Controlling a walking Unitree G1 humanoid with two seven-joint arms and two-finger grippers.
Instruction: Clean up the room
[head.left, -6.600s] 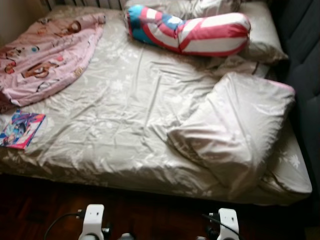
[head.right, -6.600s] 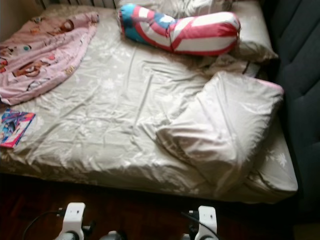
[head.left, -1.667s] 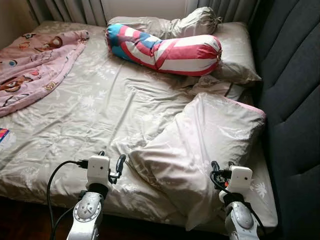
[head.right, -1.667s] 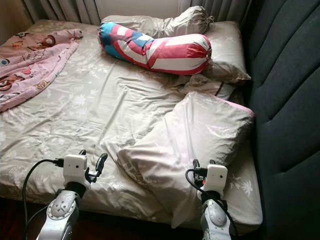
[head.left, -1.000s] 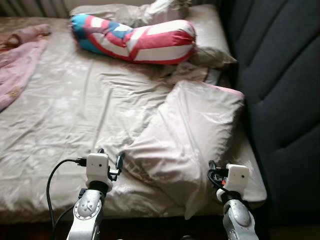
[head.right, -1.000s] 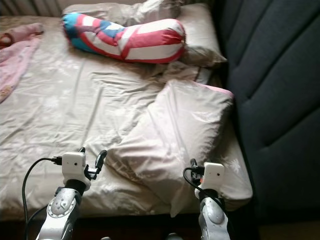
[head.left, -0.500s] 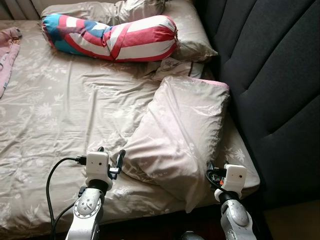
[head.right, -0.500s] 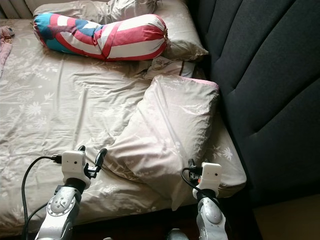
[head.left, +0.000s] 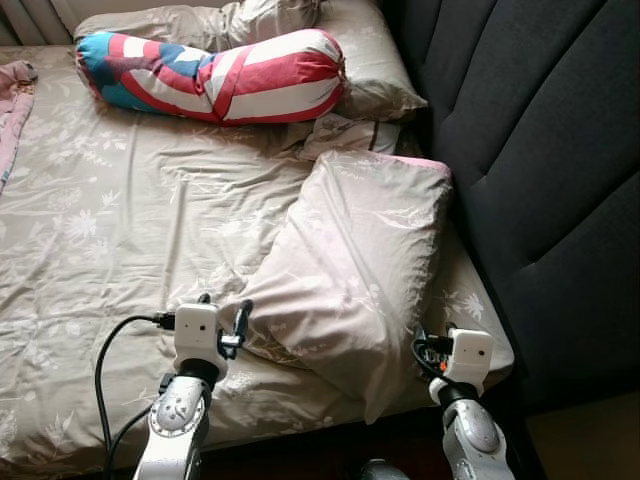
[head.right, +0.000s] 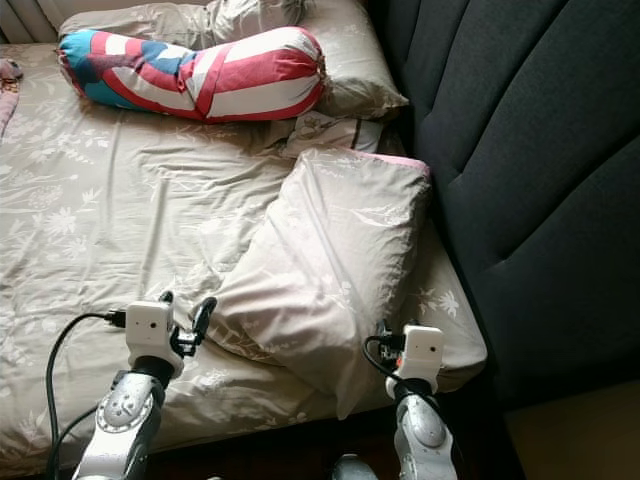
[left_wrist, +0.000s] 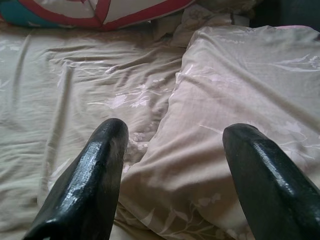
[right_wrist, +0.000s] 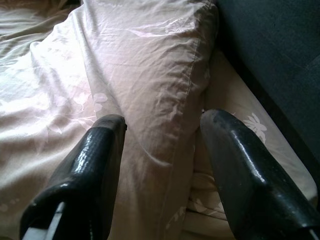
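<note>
A large beige pillow (head.left: 355, 265) in a smooth, faintly shiny floral case is seen lying askew on the bed (head.left: 120, 230), its far corner edged in pink near the dark padded headboard (head.left: 540, 170) and its near corner drooping over the mattress edge. The sheet under it is creased into long folds and printed with pale leaf sprigs. The left gripper (left_wrist: 172, 165) is held low over the sheet just beside the pillow's near left corner, and its two glossy black fingers (left_wrist: 95, 180) are spread wide apart, with nothing caught between them; the pillow's rumpled seam is framed in the gap. The right gripper (right_wrist: 162, 165) is held at the pillow's near right corner, close to the strip of mattress along the headboard, and its rounded fingers (right_wrist: 240, 170) are likewise parted and empty, the pillow's edge being seen beyond them. At the far end of the bed a plump bolster (head.left: 215, 75) striped in red, white and blue is laid across two flatter beige pillows (head.left: 370, 60). A fold of pink blanket (head.left: 12, 100) is glimpsed at the far left edge. A black cable (head.left: 105, 380) is looped from the left wrist.
</note>
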